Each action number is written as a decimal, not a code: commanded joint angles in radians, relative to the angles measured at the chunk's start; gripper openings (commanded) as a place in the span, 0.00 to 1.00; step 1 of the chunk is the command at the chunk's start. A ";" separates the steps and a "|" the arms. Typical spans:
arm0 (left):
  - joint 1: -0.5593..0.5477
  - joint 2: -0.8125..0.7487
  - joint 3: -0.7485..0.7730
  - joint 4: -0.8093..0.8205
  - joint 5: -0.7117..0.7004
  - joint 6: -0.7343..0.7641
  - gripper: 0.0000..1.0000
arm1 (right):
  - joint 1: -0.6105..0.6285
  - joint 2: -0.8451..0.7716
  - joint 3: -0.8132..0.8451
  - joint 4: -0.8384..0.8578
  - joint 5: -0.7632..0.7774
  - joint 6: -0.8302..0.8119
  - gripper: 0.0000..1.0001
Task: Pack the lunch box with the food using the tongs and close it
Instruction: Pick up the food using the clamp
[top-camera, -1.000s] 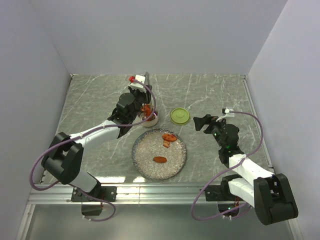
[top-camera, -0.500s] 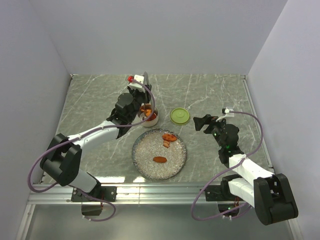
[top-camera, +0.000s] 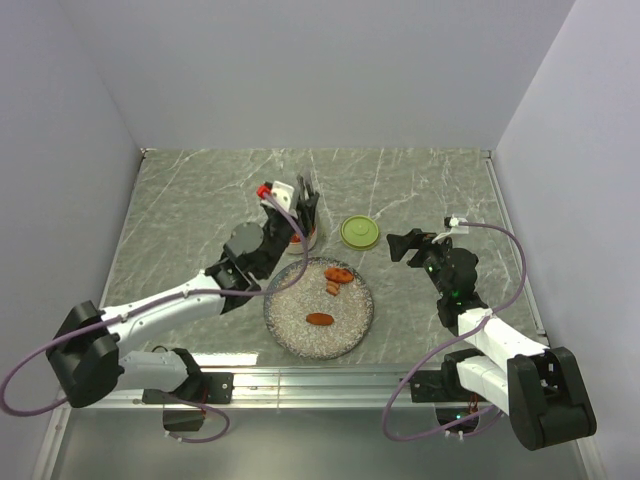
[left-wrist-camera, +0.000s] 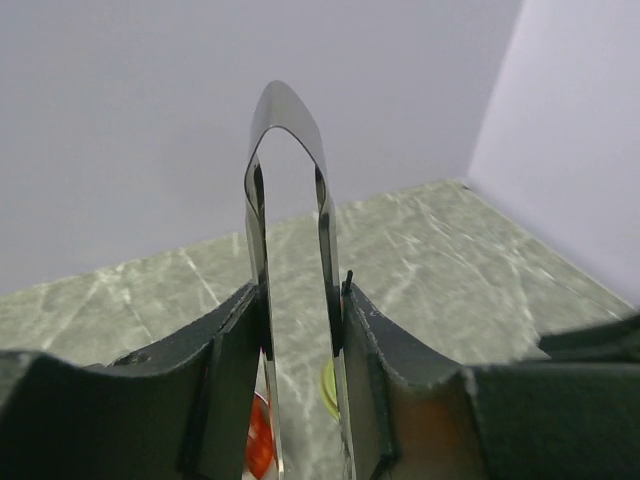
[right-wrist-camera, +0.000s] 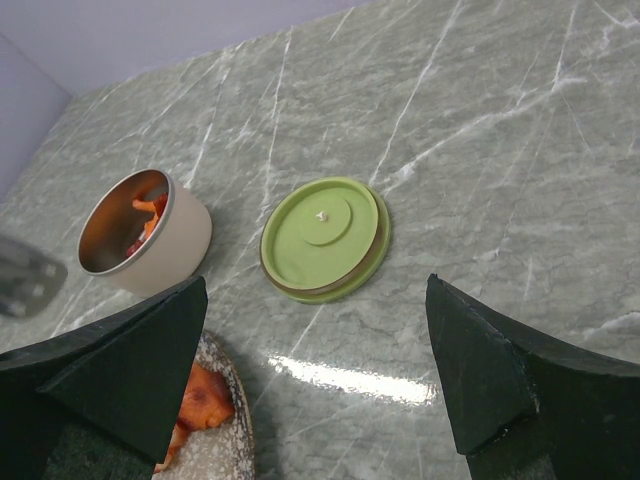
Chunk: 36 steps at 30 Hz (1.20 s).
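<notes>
My left gripper (top-camera: 305, 207) is shut on the tongs (left-wrist-camera: 285, 120), whose joined end sticks up past the fingers. It hovers over the lunch box (right-wrist-camera: 145, 235), a small steel tin that the top view mostly hides. Orange food (right-wrist-camera: 150, 205) lies inside the tin. More food (top-camera: 338, 273) lies on the speckled plate (top-camera: 290, 330), with another piece (top-camera: 320, 319) nearer the front. The lime-green lid (top-camera: 360, 232) lies flat on the table right of the tin. My right gripper (top-camera: 402, 246) stands open and empty, right of the lid and above the table.
White walls close in the marble table (top-camera: 200, 200) on three sides. The plate sits between the two arms near the front edge. A raised rail (top-camera: 515, 240) runs along the table's right side. A blurred grey part (right-wrist-camera: 25, 275) shows left of the tin.
The left arm has swung and drawn its gripper with the tongs toward the near edge, now covering the tin's opening from above. The right arm has not moved.
</notes>
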<state>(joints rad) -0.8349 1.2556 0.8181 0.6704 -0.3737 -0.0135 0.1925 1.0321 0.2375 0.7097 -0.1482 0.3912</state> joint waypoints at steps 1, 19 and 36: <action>-0.068 -0.054 -0.048 -0.003 -0.079 0.020 0.41 | 0.008 -0.018 0.036 0.023 0.010 -0.018 0.96; -0.271 0.005 -0.166 -0.002 -0.195 -0.151 0.42 | 0.008 -0.015 0.039 0.025 0.009 -0.020 0.96; -0.276 0.084 -0.183 0.141 -0.182 -0.101 0.45 | 0.008 -0.026 0.032 0.022 0.010 -0.018 0.96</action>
<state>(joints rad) -1.1042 1.3319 0.6415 0.7238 -0.5694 -0.1246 0.1925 1.0294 0.2375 0.7097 -0.1474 0.3847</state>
